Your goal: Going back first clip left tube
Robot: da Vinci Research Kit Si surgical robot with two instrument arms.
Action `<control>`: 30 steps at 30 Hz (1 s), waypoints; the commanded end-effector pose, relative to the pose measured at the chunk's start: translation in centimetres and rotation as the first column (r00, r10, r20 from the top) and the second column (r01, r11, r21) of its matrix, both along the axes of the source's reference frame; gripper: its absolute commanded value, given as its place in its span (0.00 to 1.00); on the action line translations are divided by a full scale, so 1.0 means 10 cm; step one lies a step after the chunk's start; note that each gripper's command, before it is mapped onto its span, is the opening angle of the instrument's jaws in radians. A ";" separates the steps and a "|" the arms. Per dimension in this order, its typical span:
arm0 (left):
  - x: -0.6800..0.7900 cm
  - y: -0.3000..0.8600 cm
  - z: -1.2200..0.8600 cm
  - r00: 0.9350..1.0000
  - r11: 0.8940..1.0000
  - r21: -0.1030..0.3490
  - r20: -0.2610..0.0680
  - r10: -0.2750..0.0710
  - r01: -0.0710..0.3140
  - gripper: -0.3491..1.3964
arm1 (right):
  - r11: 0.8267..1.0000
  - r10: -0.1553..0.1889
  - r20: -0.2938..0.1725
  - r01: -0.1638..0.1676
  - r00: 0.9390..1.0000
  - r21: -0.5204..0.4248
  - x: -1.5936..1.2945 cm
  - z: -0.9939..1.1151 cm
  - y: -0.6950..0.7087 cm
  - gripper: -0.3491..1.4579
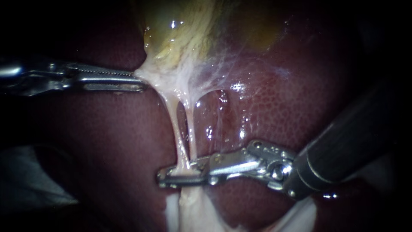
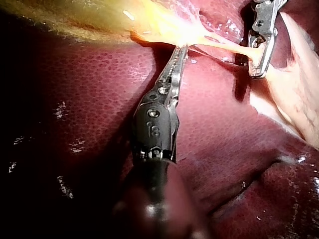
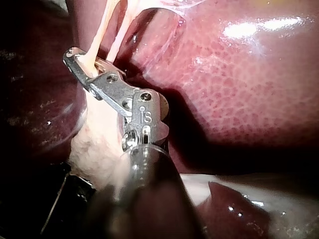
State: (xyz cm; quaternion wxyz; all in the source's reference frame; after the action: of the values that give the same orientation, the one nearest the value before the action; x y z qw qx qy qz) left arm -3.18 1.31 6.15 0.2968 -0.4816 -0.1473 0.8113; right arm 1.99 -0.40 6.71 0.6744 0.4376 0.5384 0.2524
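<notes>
Two pale tubes run down from the yellowish gallbladder (image 1: 189, 30) across the dark red liver (image 1: 279, 107). The left tube (image 1: 175, 129) enters the narrow slot between the jaws of my right instrument (image 1: 182, 174), which close on it from both sides; the right wrist view shows that left tube (image 3: 94, 42) going in near the jaw tips. The right tube (image 1: 192, 133) ends against the upper jaw. I cannot make out a clip. My left instrument (image 1: 139, 81) is shut on the white tissue at the gallbladder's neck and holds it stretched; the left wrist view shows the left instrument (image 2: 180, 52) gripping there.
Webby white tissue (image 1: 223, 64) spreads from the gallbladder's neck over the liver. Below the right instrument's jaws lies a thick pale stump (image 1: 193, 210). A pale cloth (image 1: 25, 180) shows at the lower left.
</notes>
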 end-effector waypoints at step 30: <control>0.003 -0.005 -0.006 1.000 1.000 0.005 0.000 -0.003 0.003 0.00 | 0.836 0.056 0.059 -0.015 0.997 -0.548 -0.061 -0.006 0.039 0.47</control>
State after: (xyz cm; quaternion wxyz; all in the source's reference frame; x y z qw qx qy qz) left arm -3.14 1.26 6.08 0.2999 -0.4805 -0.1483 0.8107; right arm 1.30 0.01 6.58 0.7908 0.1939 0.5695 0.1122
